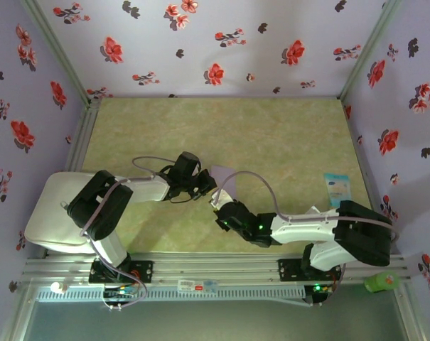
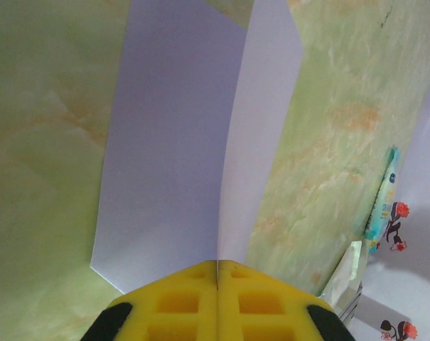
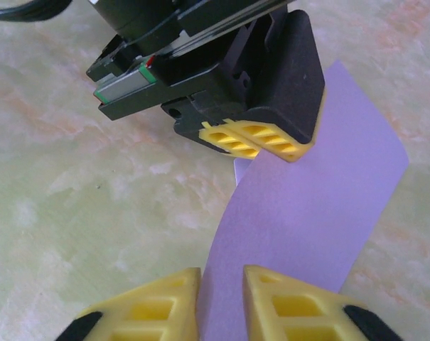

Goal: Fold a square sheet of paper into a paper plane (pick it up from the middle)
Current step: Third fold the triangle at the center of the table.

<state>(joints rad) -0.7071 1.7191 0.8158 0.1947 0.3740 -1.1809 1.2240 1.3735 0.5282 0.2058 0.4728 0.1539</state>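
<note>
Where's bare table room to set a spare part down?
Free: the far half of the table, between the back wall and the arms; also the near strip between the two bases. Crowded: the centre, where the left end effector and right end effector meet at the sheet. The blue card takes the right edge.

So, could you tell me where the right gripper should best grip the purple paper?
Probably the paper's near end, opposite the left gripper's pinch, coming straight on from the right gripper's side: it runs as a narrow strip into the gap between that gripper's open fingers.
</note>
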